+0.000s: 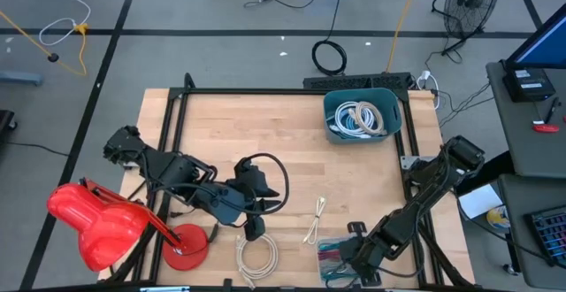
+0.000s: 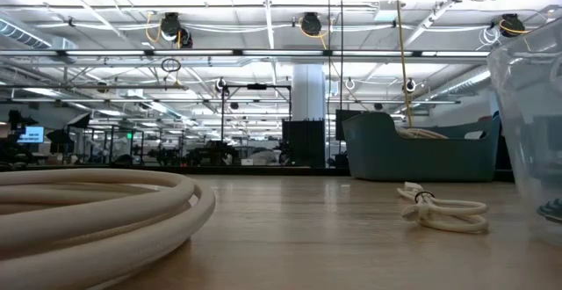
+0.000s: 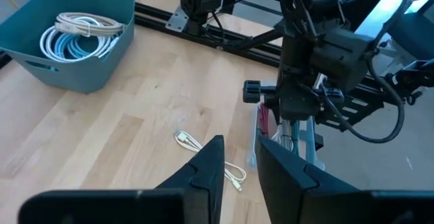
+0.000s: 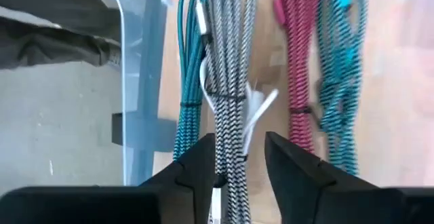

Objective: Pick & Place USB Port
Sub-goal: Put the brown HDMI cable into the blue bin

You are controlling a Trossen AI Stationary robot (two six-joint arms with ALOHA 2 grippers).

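Several braided USB cable bundles, teal (image 4: pixel 190 81), black-and-white (image 4: pixel 230 68), red (image 4: pixel 298 61) and teal-black (image 4: pixel 339 54), lie side by side in a clear plastic tray (image 4: pixel 142 61) at the table's near right. My right gripper (image 4: pixel 239 149) is open and points steeply down into the tray (image 1: pixel 329 270), with its fingers on either side of the black-and-white bundle. My left gripper (image 3: pixel 241 153) hangs open above the table's near middle (image 1: pixel 255 230) with nothing between its fingers. My right gripper's fingers come from above and stand on either side of the black-and-white bundle near its black tie (image 4: pixel 227 98), lying across the bundle. I cannot tell whether they touch it. The bundle lies flat in the tray.
A teal bin (image 1: pixel 363 115) holding white and blue cables stands at the far right. A white cable coil (image 1: pixel 256 257) lies near the front edge, and a small white cable (image 1: pixel 314 221) lies between it and the tray. A red object (image 1: pixel 88 221) sits at the near left.
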